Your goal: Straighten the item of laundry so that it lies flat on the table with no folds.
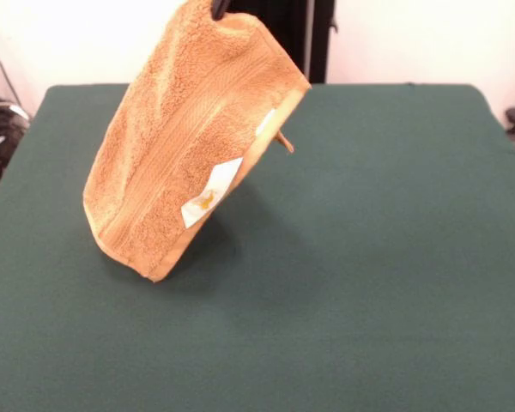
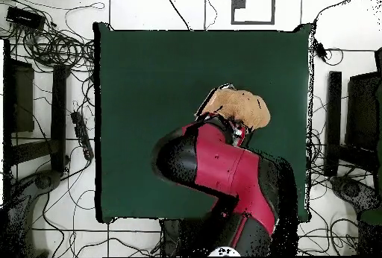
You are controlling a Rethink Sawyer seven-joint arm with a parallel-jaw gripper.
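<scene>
The item of laundry (image 1: pixel 184 146), an orange-tan terry towel with woven bands and a white care tag, hangs in the air above the green table (image 1: pixel 378 257). It is held by its top corner and slants down to the left. My gripper (image 1: pixel 219 9) shows only as dark tips at the top edge, shut on that corner. The towel's lowest corner hangs close over the cloth, above its own shadow; I cannot tell if it touches. In the overhead view the towel (image 2: pixel 240 107) sticks out past the end of the red and black arm (image 2: pixel 224 167), which hides the gripper, right of the table's (image 2: pixel 149 83) middle.
Green cloth stretches wide on every side of the towel. Cables (image 2: pixel 56 46) and dark equipment (image 2: pixel 19 95) lie on the floor around the table's edges. A dark post (image 1: pixel 283 34) stands behind the far edge.
</scene>
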